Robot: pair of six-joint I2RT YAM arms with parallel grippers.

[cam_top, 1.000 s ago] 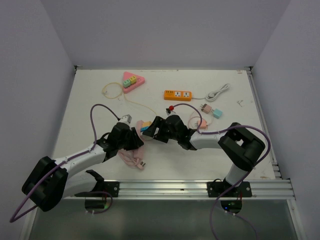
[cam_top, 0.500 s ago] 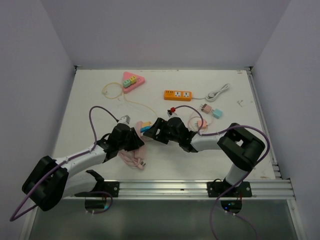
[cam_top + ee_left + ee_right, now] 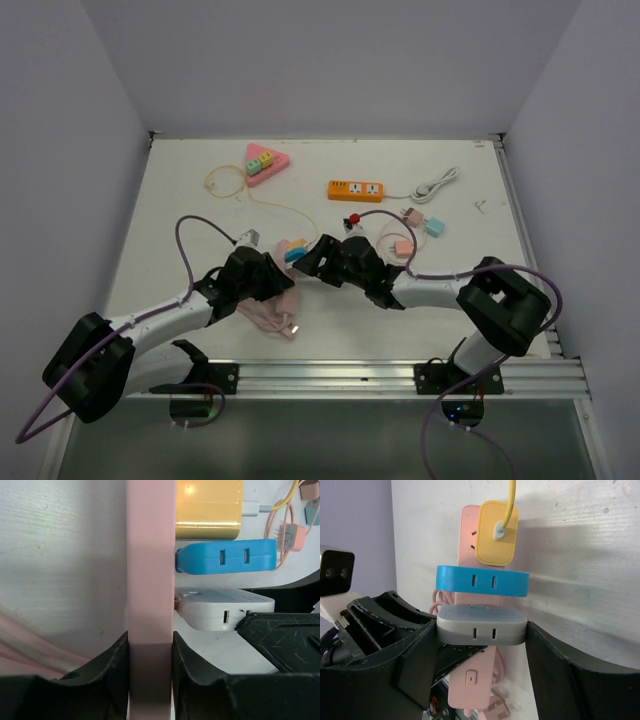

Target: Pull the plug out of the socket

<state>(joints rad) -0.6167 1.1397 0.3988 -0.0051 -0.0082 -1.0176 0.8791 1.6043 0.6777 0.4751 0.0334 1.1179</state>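
Note:
A pink power strip, the socket (image 3: 150, 555), stands on edge between the fingers of my left gripper (image 3: 150, 645), which is shut on its lower end. Three plugs stick out of its face: yellow (image 3: 496, 534), blue (image 3: 482, 581) and a white-grey plug (image 3: 481, 625). My right gripper (image 3: 481, 630) is shut on the white-grey plug, one finger flat against each side. In the left wrist view a short bit of brass prong shows between that plug (image 3: 220, 610) and the strip. From above, both grippers (image 3: 275, 280) (image 3: 318, 258) meet at the table's middle front.
The strip's pink cable (image 3: 268, 318) lies coiled near the front edge. Farther back are an orange power strip (image 3: 357, 189) with a white cord (image 3: 437, 185), a pink triangular socket (image 3: 265, 162), and small pink and teal adapters (image 3: 404, 247) (image 3: 436, 227).
The right jaws have narrowed onto the white-grey plug. The right arm's elbow has swung to the right, and the pink cable has shifted slightly to the right.

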